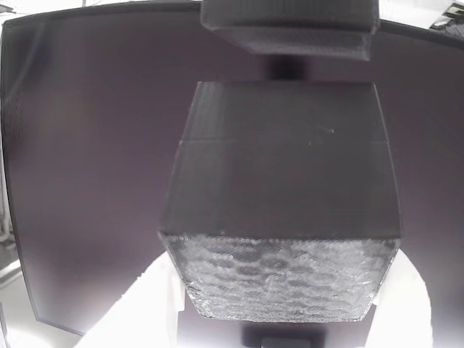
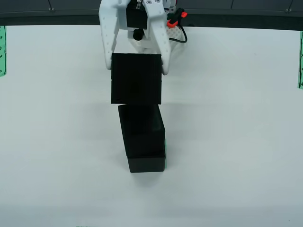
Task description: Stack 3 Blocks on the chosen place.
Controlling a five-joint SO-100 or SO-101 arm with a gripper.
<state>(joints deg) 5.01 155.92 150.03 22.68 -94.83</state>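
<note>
Gripped block (image 2: 136,78) square over stack (image 2: 142,137)

surface: white table (image 2: 236,142) | on it: stack of black blocks (image 2: 144,142) over green-striped patch (image 2: 165,146)

Honestly, nothing readable here. No letters, numbers, logos or labels on the held block (image 2: 136,78), the two stacked blocks (image 2: 142,137) under it, the white gripper (image 2: 137,64) or the white table (image 2: 236,142). The closest thing to a sign is the green striped markers: one sliver peeking out at the right side of the stack (image 2: 165,150), plus strips at the table's left edge (image 2: 2,51) and right edge (image 2: 300,61). They carry stripes and dots only, no text I can make out.
</note>
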